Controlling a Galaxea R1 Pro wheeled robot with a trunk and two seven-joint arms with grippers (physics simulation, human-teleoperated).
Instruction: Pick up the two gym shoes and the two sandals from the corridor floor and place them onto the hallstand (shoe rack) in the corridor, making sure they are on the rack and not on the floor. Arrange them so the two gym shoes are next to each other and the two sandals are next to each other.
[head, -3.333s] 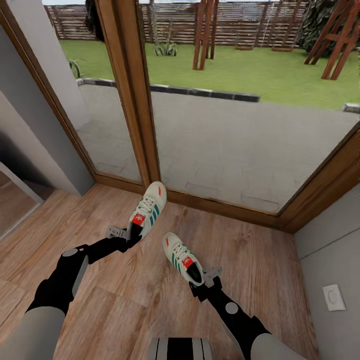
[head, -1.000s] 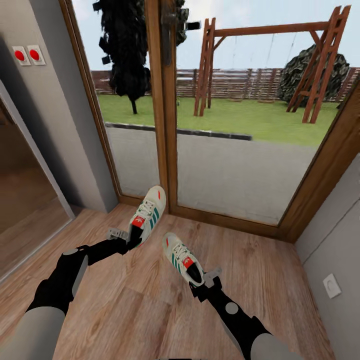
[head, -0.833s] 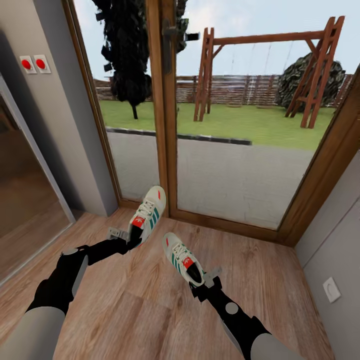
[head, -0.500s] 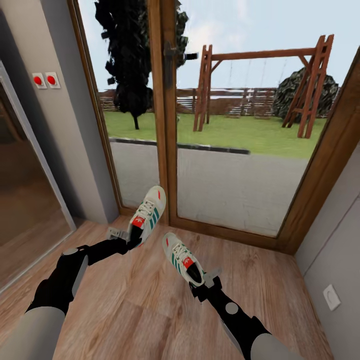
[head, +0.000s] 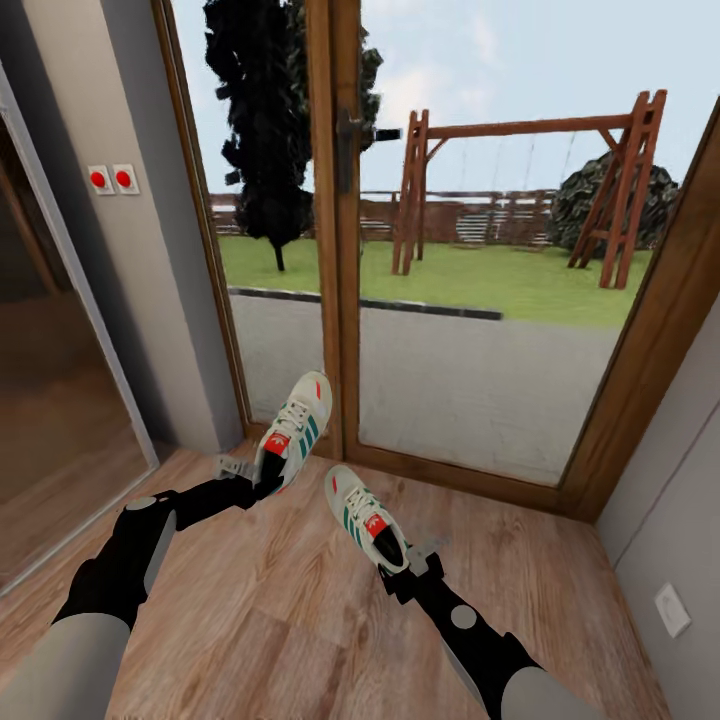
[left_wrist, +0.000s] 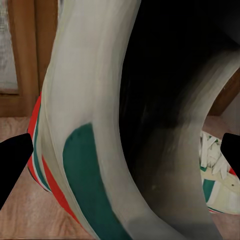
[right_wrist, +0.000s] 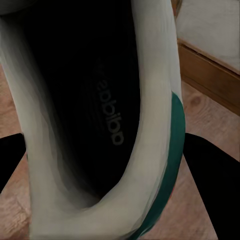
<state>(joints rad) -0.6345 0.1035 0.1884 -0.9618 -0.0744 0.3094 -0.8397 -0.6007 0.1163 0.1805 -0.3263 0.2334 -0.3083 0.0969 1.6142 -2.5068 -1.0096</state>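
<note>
**Holding one sneaker in each gripper by the glass door**

Two gym shoes show in the head view, both lifted above the corridor floor (head: 300, 640). The left gripper (head: 262, 478) pinches the left gym shoe (head: 295, 430) at its heel, toe pointing up toward the wooden door frame (head: 335, 250). The right gripper (head: 400, 572) pinches the right gym shoe (head: 365, 517) at its heel too, toe aimed forward and left. The shoes are near each other but apart.

The head view adds two red buttons (head: 111, 179) on the grey wall and one swing frame (head: 520, 190) outside. The left wrist view shows the heel collar (left_wrist: 100, 150) close up, with the other sneaker (left_wrist: 217, 175) behind it. The right wrist view looks into the shoe's dark insole (right_wrist: 95, 100), a black finger (right_wrist: 207, 170) on each side of the heel.
</note>
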